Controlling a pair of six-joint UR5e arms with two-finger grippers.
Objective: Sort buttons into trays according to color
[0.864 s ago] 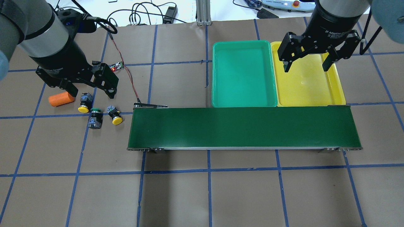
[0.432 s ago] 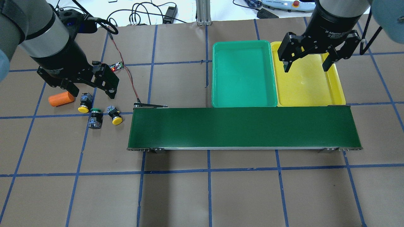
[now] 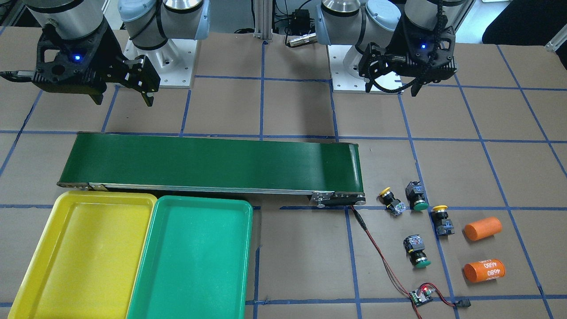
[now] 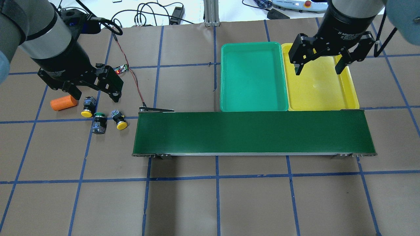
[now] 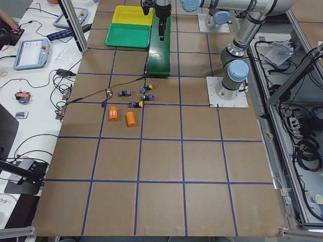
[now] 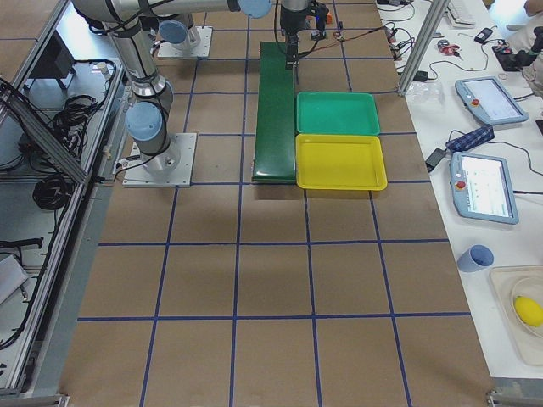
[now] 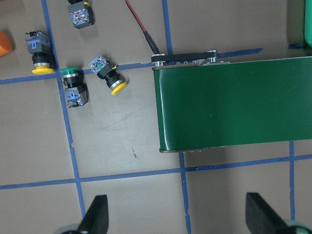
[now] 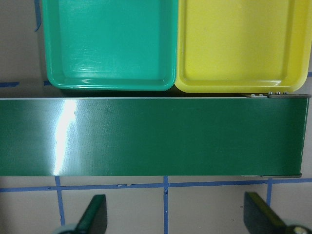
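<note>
Your left gripper [image 4: 95, 95]: jaws wide apart, nothing btwn them, fingers pointing down, hovering above the table [image 4: 216, 203]. Wrist cam says it's well up, touching nothing. An orange cylinder [image 4: 63, 103] lies on the table, well below it; not part of the sort.

All 4 buttons lie on their sides on the table, left of the conveyor belt [image 4: 252, 132], none in a tray:
- the first yellow button [image 4: 87, 108], beside the cylinder
- the near green button [image 4: 99, 123]
- the second yellow button [image 4: 118, 120], nearest the belt
- the far green button [image 3: 416, 250], hidden under the gripper from overhead, apart from the other three

I'd judge them light, rigid plastic, not fragile. The domed caps look smooth, and they'd likely pivot or roll if nudged. Take hold across the squarish switch body, not the cap. You'll need to turn the wrist to suit ea. one's lie, and mind the first three, which are close together.

The green tray [image 4: 254, 108] and yellow tray [image 4: 323, 108] sit side by side, touching, beyond the belt, nothing in either. Your right gripper [image 4: 318, 69]: also wide apart, nothing held, fingers down, hovering high over the belt.
</note>
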